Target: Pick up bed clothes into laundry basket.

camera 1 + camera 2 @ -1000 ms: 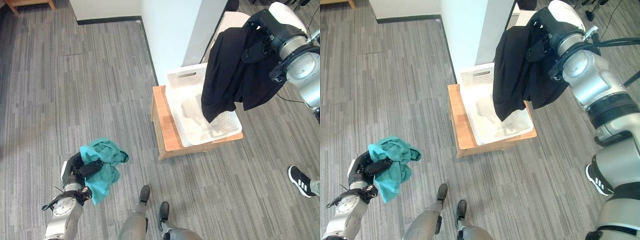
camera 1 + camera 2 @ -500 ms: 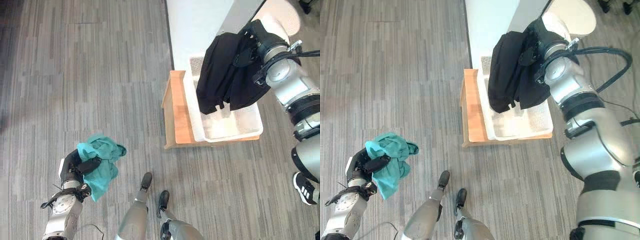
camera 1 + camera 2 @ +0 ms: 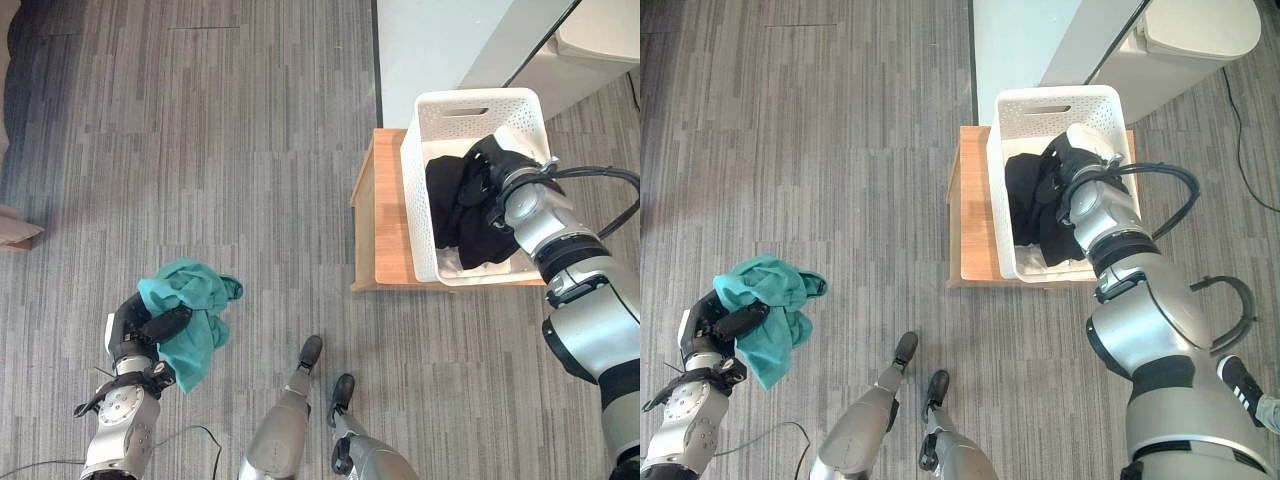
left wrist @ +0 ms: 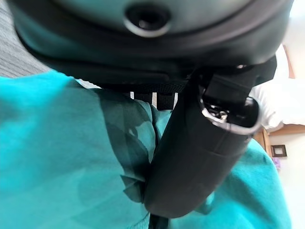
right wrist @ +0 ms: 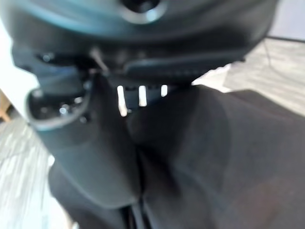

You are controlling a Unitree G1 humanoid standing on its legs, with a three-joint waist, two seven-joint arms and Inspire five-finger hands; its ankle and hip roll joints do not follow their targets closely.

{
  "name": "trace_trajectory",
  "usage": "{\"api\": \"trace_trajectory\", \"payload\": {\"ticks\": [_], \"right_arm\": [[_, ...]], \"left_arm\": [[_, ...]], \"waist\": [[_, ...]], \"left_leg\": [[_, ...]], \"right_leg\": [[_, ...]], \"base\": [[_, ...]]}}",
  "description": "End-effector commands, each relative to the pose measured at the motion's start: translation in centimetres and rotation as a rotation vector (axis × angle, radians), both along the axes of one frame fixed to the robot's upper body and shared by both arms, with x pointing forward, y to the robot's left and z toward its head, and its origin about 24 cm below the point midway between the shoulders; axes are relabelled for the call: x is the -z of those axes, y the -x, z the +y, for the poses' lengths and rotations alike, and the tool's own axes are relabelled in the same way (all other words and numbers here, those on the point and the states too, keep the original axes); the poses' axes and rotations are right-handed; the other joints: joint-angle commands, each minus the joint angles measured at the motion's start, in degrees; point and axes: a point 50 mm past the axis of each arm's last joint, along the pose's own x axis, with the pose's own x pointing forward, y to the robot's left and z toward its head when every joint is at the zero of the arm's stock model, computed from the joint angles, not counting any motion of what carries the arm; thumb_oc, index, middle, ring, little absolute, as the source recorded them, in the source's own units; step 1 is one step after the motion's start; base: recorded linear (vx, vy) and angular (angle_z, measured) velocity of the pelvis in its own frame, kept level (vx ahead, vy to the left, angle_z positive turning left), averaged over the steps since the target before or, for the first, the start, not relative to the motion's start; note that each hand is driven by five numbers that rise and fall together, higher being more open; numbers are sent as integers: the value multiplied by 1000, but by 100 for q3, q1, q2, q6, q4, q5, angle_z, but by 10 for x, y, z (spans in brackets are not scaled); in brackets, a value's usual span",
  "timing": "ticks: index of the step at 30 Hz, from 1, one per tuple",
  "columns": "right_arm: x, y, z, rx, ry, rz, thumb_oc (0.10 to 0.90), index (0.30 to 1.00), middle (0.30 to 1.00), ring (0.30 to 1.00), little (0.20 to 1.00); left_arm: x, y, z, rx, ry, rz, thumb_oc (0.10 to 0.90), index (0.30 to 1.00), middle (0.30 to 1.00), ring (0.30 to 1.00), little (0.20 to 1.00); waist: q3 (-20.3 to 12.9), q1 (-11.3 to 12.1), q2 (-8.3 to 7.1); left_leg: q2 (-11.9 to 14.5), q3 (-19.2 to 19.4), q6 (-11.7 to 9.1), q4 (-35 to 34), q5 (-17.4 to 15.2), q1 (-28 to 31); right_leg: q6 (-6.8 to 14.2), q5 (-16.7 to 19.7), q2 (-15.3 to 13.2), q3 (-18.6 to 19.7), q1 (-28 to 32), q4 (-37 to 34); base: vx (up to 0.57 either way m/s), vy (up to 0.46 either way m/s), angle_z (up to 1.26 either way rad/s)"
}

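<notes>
Black garment [image 3: 462,212] is now sitting down inside white laundry basket [image 3: 478,108] at 2 o'clock, right hand [image 3: 489,172] gripping it. Left hand [image 3: 135,328] is clutching teal garment [image 3: 190,312] at 8 o'clock.

- Head views: bright, even light; grey floor [image 3: 200,150] evenly lit, dimmer twd upper left corner.
- Faint soft shadow on floor at left.
- White basket [image 3: 470,110] near blown out, no hard glare.
- Wrist views: very close, out of focus; right wrist blurrier, dark cloth [image 5: 224,157] shows little detail.
</notes>
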Motion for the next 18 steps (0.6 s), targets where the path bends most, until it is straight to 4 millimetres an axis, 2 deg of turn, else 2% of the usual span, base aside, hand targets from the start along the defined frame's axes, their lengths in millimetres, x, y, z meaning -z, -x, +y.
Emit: {"api": "trace_trajectory", "payload": {"ticks": [1,2,3,4,5,6,7,8,9,10,11,12,14,16,17,18], "right_arm": [[-58,1,47,-241,-5,-216,800,900,900,900,900],[-69,8,66,-354,-24,-261,800,900,900,900,900],[-75,15,74,-421,-53,-297,800,900,900,900,900],[-98,44,93,-623,-76,-374,800,900,900,900,900],[-97,45,91,-620,-78,-372,800,900,900,900,900],[-109,64,99,-722,-80,-421,800,900,900,900,900],[-108,65,97,-718,-83,-420,800,900,900,900,900],[-124,103,85,-816,-95,-511,800,900,900,900,900],[-139,133,67,-835,-79,-627,800,900,900,900,900],[-147,147,48,-785,-78,-696,800,900,900,900,900],[-148,157,33,-752,-97,-748,800,900,900,900,900],[-157,167,11,-661,-99,-832,800,900,900,900,900],[-152,178,-12,-564,-91,-874,800,900,900,900,900],[-155,191,-41,-403,-9,-928,800,900,900,900,900],[-153,194,-43,-394,-11,-929,800,900,900,900,900],[-149,196,-51,-358,-4,-919,800,900,900,900,900]], "left_arm": [[-51,-1,12,10,-130,-228,400,300,300,300,300],[-54,-2,13,6,-133,-239,400,300,300,300,300],[-55,-3,13,-1,-137,-242,400,300,300,300,300],[-55,1,21,-46,-139,-234,400,300,300,300,300],[-55,1,20,-43,-140,-233,400,300,300,300,300],[-54,4,24,-65,-139,-227,400,300,300,300,300],[-54,4,24,-62,-140,-227,400,300,300,300,300],[-54,11,32,-98,-159,-215,400,300,300,300,300],[-57,18,39,-135,-176,-218,400,300,300,300,300],[-63,19,44,-150,-197,-232,400,300,300,300,300],[-67,20,47,-155,-211,-241,400,300,300,300,300],[-77,19,50,-159,-247,-261,400,300,300,300,300],[-88,16,53,-148,-292,-278,400,300,300,300,300],[-111,15,62,-160,-359,-330,400,300,300,300,300],[-112,14,61,-152,-364,-331,400,300,300,300,300],[-129,12,63,-144,-427,-362,400,300,300,300,300]], "waist": [[-375,-132,-67],[-373,-197,-92],[-370,-254,-113],[-373,-422,-173],[-372,-410,-173],[-383,-490,-197],[-382,-475,-199],[-433,-621,-237],[-502,-825,-212],[-553,-930,-227],[-608,-986,-245],[-705,-1130,-250],[-835,-1218,-283],[-1092,-1469,-206],[-1090,-1425,-228],[-1218,-1567,-155]], "left_leg": [[-53,17,-281,-38,-393,159],[-37,43,-289,-45,-391,169],[-26,63,-290,-49,-397,186],[9,111,-301,-59,-411,227],[8,108,-301,-58,-413,231],[20,128,-306,-62,-419,243],[18,124,-306,-60,-421,247],[33,135,-310,-62,-452,300],[51,183,-312,-68,-481,351],[56,209,-316,-59,-546,418],[60,219,-317,-72,-520,436],[70,269,-325,-73,-593,516],[71,315,-329,-83,-593,601],[72,426,-332,-83,-677,769],[73,425,-331,-83,-685,776],[83,497,-333,-83,-708,870]], "right_leg": [[570,144,-915,127,-199,14],[564,147,-902,158,-208,14],[561,148,-895,185,-205,14],[554,137,-880,233,-206,14],[554,134,-881,229,-200,14],[557,130,-879,242,-200,14],[557,127,-880,237,-194,14],[566,104,-879,239,-160,16],[579,92,-881,253,-134,21],[583,50,-875,246,-75,25],[586,74,-871,252,-75,24],[596,33,-868,270,-18,31],[603,62,-862,302,32,27],[622,45,-859,375,136,34],[623,40,-859,374,143,33],[635,50,-865,422,186,38]], "base": [[0,0,0],[0,0,0],[-9,18,-7],[-3,17,-11],[0,14,-13],[2,2,-6],[0,0,0],[31,2,12],[54,4,17],[27,12,13],[47,10,-7],[18,16,-17],[21,25,-10],[64,34,-23],[72,31,-30],[25,22,-22]]}}
